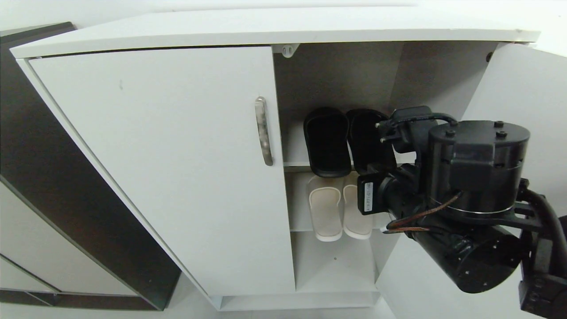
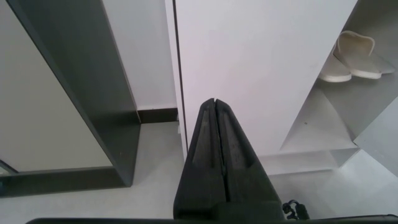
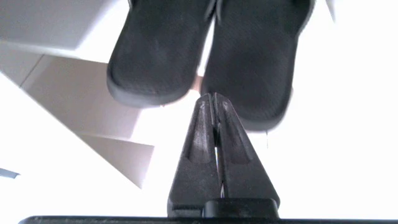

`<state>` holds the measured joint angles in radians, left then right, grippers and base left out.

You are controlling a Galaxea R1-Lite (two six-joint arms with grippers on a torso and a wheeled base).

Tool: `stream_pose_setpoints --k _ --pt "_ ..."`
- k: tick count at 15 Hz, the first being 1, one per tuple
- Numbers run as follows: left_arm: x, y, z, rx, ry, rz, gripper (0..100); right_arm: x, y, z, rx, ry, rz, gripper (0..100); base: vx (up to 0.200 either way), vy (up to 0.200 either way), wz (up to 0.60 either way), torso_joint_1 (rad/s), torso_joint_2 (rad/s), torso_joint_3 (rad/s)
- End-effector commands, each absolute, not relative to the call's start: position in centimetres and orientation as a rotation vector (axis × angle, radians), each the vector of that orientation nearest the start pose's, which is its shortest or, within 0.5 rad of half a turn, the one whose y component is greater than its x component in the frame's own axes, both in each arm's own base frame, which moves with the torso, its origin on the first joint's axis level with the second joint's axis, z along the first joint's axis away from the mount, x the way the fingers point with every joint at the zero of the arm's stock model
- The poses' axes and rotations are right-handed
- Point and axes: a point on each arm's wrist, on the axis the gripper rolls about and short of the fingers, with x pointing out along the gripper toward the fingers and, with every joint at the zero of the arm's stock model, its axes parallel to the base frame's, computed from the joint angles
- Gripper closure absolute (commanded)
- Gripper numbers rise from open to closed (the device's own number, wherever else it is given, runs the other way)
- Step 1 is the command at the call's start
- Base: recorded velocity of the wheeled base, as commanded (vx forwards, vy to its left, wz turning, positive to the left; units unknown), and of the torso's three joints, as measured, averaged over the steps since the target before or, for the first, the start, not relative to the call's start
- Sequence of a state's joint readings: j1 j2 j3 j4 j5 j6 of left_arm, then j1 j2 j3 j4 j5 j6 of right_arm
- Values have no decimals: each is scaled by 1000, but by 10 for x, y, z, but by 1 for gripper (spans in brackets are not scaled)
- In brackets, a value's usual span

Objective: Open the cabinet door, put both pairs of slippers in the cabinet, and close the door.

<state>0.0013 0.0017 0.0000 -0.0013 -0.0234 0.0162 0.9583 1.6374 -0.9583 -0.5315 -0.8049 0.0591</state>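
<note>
Right pincer is being held fully closed, nothing gripped. Black slippers are on the cabinet upper shelf, just ahead of its tips; white slippers on the middle shelf, lower down. Left pincer likewise closed, empty, facing the shut left door.

Black slippers, white slippers obstruct; bottom compartment lies free.
</note>
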Motion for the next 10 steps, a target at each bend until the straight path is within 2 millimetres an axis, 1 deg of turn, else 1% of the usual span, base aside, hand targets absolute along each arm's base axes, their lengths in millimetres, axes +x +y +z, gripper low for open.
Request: stream_pose_setpoints --k 1,5,10 --pt "-23 -1 76 15 0 -21 100 180 228 231 -66 107 151 100 0 0 0 0 0 0" --pt "-23 -1 76 15 0 -23 100 185 236 217 -96 136 153 100 0 0 0 0 0 0" --pt "-23 -1 76 15 0 -23 100 185 235 217 -91 136 151 100 0 0 0 0 0 0"
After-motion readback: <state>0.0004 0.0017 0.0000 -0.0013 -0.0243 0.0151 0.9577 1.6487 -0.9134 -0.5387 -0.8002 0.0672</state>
